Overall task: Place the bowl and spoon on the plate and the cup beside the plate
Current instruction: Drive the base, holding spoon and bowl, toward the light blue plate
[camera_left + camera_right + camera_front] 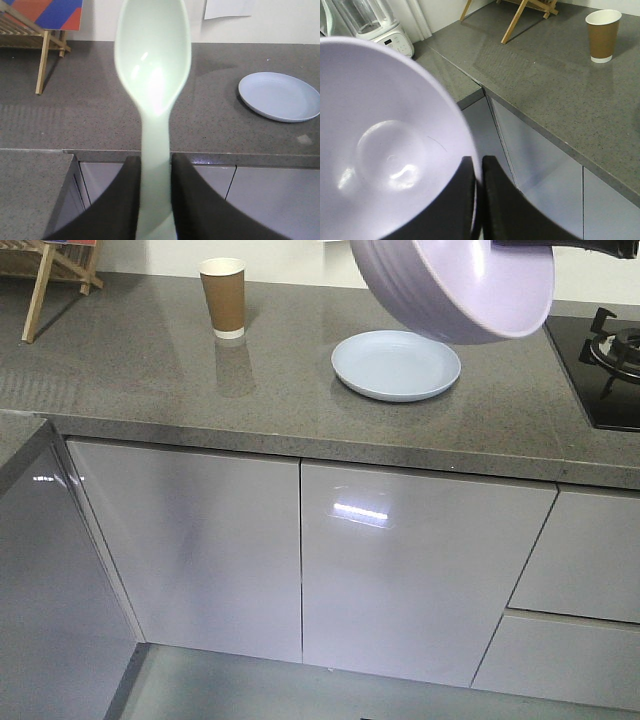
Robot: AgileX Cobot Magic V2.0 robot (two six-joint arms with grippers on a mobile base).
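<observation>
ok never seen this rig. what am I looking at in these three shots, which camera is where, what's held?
It is a two-armed robot on a rolling base, facing a kitchen counter. The front camera takes in the whole scene: a brown paper cup and an empty blue plate stand apart on the counter, with a stove at the right edge. The other two cameras ride on the wrists. The left wrist view shows the left gripper shut on the handle of a pale spoon, scoop pointing away. The right wrist view shows the right gripper pinching the rim of a purple bowl, held tilted in the air.
</observation>
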